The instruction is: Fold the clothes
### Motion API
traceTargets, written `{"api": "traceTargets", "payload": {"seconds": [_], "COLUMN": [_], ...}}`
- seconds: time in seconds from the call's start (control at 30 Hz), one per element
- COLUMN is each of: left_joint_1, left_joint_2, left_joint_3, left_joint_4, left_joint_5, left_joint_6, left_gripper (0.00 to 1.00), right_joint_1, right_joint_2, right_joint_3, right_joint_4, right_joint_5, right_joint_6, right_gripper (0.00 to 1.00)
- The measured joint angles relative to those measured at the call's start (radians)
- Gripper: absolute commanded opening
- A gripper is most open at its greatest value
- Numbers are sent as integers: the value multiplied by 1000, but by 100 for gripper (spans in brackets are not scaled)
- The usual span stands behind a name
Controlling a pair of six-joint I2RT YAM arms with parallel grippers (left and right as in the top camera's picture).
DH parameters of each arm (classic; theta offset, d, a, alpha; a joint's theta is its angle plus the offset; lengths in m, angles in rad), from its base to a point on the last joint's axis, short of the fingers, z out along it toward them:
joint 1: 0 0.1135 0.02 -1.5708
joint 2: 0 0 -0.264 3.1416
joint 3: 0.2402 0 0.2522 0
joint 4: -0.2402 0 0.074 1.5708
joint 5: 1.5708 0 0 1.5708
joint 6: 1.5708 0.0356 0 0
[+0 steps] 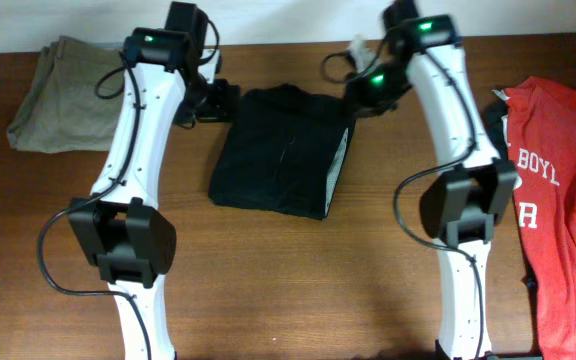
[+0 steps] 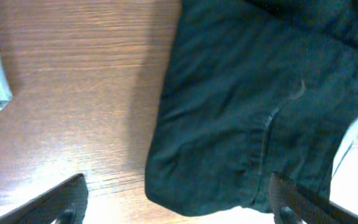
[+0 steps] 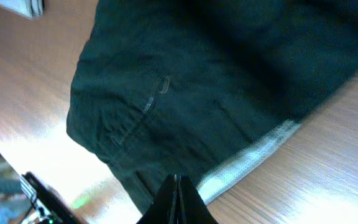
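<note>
The black shorts (image 1: 278, 150) look half folded (grey lining (image 1: 340, 160) shows). The left gripper (image 2: 176, 190) is spread over their corner. The right gripper (image 3: 178, 182) is pressed together, maybe nipping cloth. Next: grab an edge.

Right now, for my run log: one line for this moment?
black shorts with grey lining: folded, mid-table | left gripper: open, at shorts' corner | right gripper: shut, at lining edge | khaki trousers, red T-shirt: aside

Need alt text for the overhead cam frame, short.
Folded black shorts lie mid-table, pale lining showing along their right edge, with the left gripper and right gripper at their far corners. Khaki trousers sit back left on the wooden table; a red T-shirt lies at the right edge.
</note>
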Motion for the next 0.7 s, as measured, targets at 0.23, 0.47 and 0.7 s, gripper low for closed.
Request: {"api": "traceTargets", "payload": {"seconds": [0.23,0.47,0.7], "left_joint_1": [-2,-4,-7], "left_joint_2": [0,0,0], "left_joint_3": [-105,-279,-528], "left_joint_4": [95,248,377], "left_joint_5": [40,121,198], "left_joint_6": [6,14,14], "left_gripper": [2,1,1], "right_joint_1": [110,129,129], "right_joint_2": [1,1,1], "right_joint_3": [-248,-405,-509], "right_joint_4": [91,176,198], "right_joint_5": [-68,-90,-98], "right_joint_6": [-1,0,0], "right_gripper": [4,4,4]}}
